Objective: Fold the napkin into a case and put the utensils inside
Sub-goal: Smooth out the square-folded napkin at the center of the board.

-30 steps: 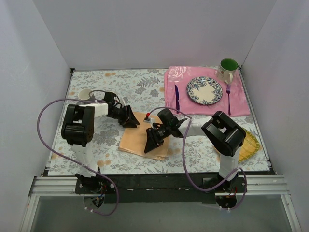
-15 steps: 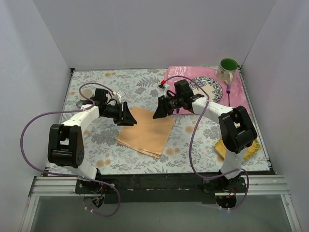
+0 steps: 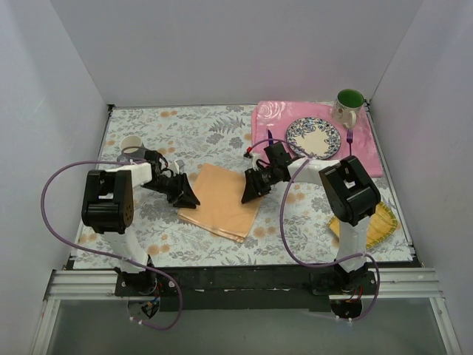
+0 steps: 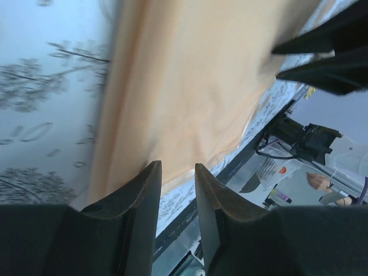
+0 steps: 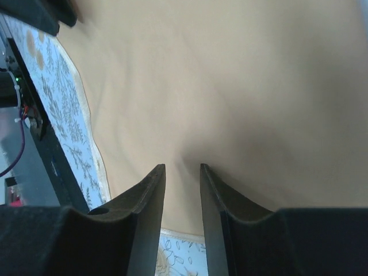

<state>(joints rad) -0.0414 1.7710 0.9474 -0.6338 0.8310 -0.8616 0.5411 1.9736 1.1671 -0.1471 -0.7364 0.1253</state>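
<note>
The napkin (image 3: 222,203) is plain peach-orange, the tablecloth (image 3: 207,126) grey leaf-print.

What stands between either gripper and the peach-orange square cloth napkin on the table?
Nothing visible. The left gripper sits at the left edge of the peach-orange square cloth napkin, the right gripper at its right edge. Each wrist view shows bare cloth directly ahead.
</note>
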